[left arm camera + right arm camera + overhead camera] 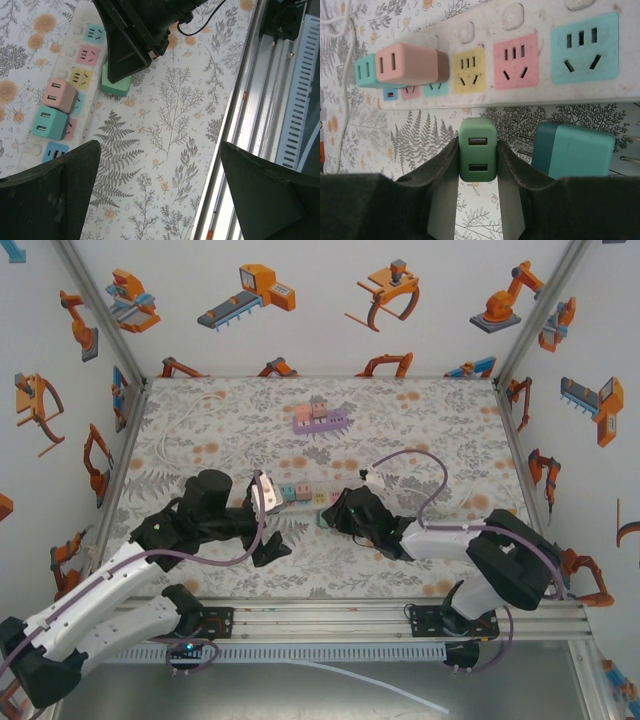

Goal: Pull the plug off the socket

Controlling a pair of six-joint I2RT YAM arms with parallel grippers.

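Right wrist view: we see the right gripper (477,148) clamped on the green plug (477,156), which is off the power strip (545,12) and just in front of the yellow socket (469,70); a teal plug (577,150) lies loose beside it
Left wrist view: we see the left gripper (160,150) spread wide above the table (165,100), holding nothing; a pink plug (59,95) sits in the strip
Top view: we see the left arm (200,515) and right arm (440,538) lying low, reaching inward to the strip from either side

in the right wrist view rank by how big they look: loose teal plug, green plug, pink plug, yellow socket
1. loose teal plug
2. pink plug and green plug: about alike; green is nearer the camera
3. yellow socket
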